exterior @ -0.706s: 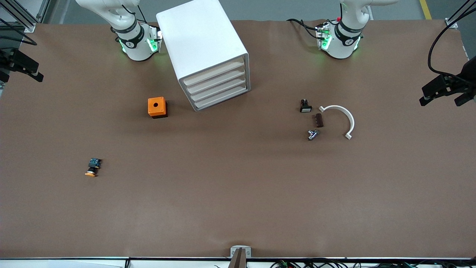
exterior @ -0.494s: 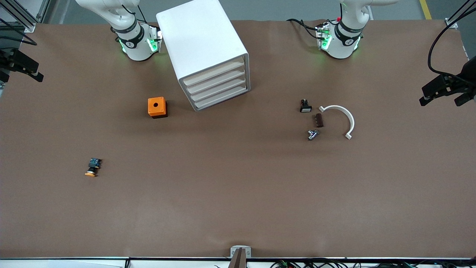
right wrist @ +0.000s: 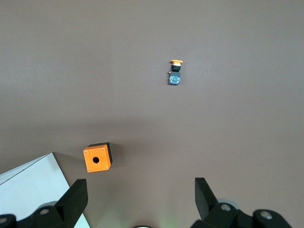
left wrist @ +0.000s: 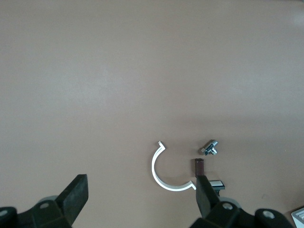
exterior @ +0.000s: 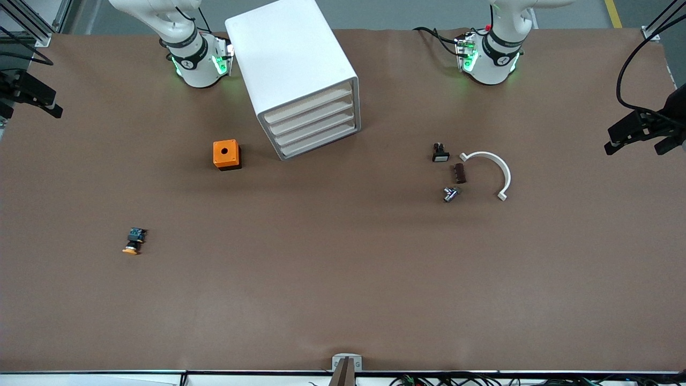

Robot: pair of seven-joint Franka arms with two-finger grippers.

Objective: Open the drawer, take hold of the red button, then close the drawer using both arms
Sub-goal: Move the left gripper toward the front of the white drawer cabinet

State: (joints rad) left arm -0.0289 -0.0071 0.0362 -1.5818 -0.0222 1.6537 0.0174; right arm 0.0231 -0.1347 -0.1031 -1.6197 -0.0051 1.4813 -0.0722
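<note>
Worktop (exterior: 343, 279) of brown paper carries everything, and both arms wait at its edge along the robots' bases. Largest on it is a white drawer cabinet (exterior: 292, 69), standing at that edge between the two bases, turned at an angle, all four drawers (exterior: 313, 126) shut. Both grippers are raised, seen at the sides of the front view and from their own wrist cameras — the left gripper (left wrist: 140, 199) over the left arm's end of the worktop, the right gripper (right wrist: 140, 199) over the right arm's end, each with its jaws spread wide and holding nothing.

Just beside the cabinet toward the right arm's end sits an orange box (exterior: 226, 154) with a hole in its top. Toward the left arm's end lies a white half-ring clamp (exterior: 496, 169), with three small parts close by: a brown block (exterior: 459, 173), a black part with a white face (exterior: 440, 153) and a small metal fitting (exterior: 450, 193).

An orange-capped push-button (exterior: 134, 240) lies well apart, toward the right arm's end and nearer the front edge. No red-capped button shows; whether one lies in a shut drawer cannot be told.
</note>
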